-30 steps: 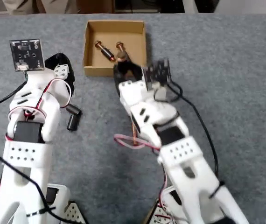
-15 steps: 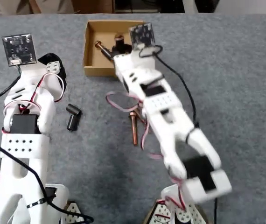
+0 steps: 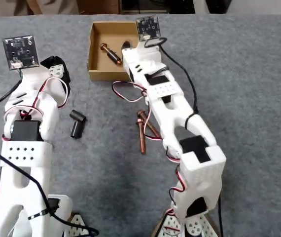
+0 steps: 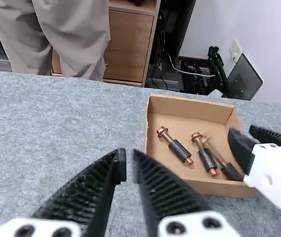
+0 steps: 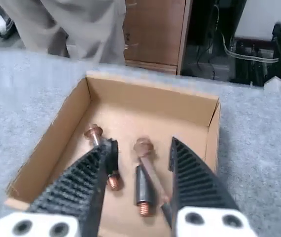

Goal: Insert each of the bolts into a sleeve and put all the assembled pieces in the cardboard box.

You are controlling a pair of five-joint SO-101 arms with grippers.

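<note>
We are looking at the black ridged right claw hanging open over the shallow brown cardboard box, upper centre of the high view. Three copper bolts in black sleeves are inside: two assembled bolts between the spread fingers (we cannot tell whether they touch them), the other nearer the box's left wall. The left claw is sitting almost closed, gripping nothing, at upper left. On the grey carpeted desk, loose black cylindrical sleeves are lying left of centre, and bare copper bolts are lying beside the white right arm.
</note>
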